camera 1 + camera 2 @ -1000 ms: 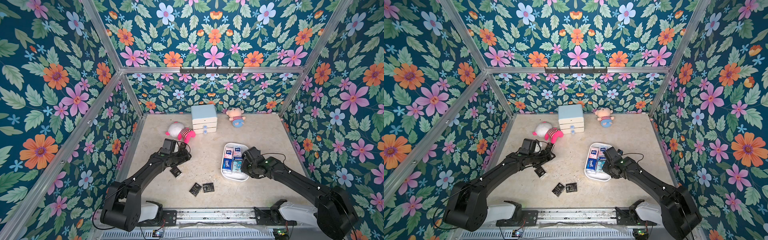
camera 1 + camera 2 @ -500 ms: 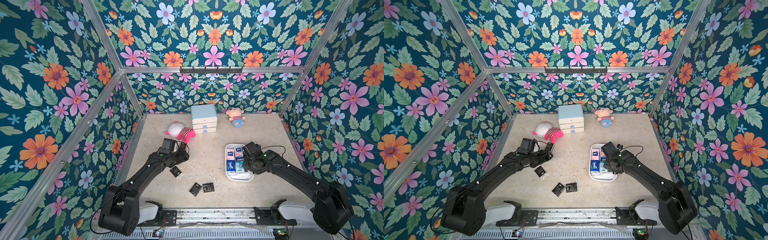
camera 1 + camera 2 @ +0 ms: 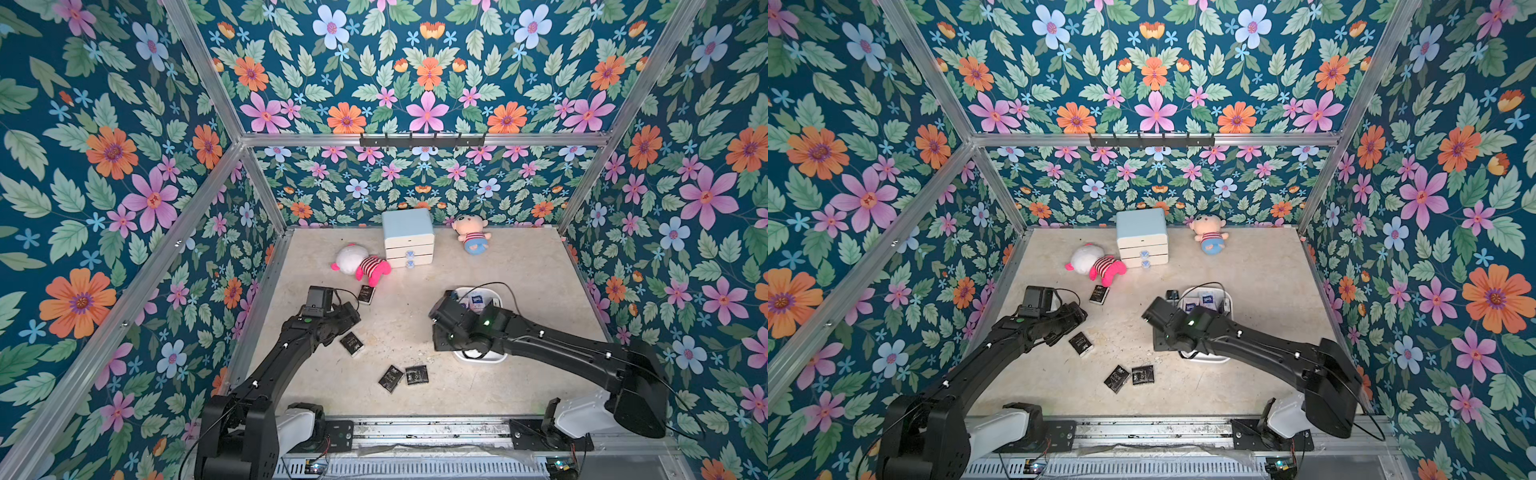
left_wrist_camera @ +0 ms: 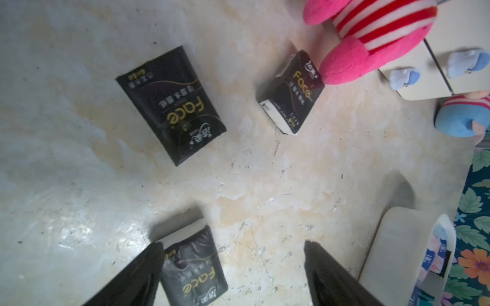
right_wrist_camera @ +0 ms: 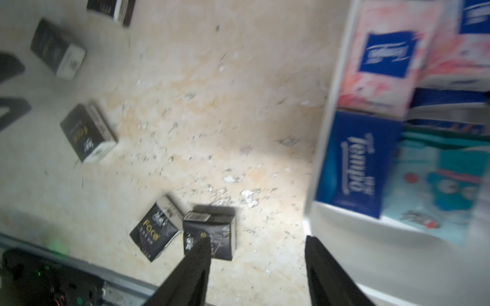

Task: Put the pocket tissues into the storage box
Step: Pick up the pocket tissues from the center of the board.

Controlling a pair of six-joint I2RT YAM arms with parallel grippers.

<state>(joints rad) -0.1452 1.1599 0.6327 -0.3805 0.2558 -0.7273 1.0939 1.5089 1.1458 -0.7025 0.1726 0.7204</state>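
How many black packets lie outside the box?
5 packets: one by the pink plush, one hidden from above under the left arm, one beside its fingers, two together near the front.

- Black pocket tissues (image 3: 352, 344) loose on the tabletop (image 3: 519, 266): four, in both top views.
- Storage box (image 3: 482, 360): one.
- Packets inside it, right wrist view: two pink-and-white packets (image 5: 381, 58), one dark blue packet (image 5: 355, 164), one light blue packet (image 5: 437, 185). Others are blurred or hidden, so the total cannot be told.
- Plush toys: two, a pink-striped plush (image 3: 361, 264) and a blue-trousered plush (image 3: 471, 239).
- Drawer cabinet (image 3: 409, 237): one.
- Robot arms: two, left arm (image 3: 291, 353) and right arm (image 3: 561, 349).
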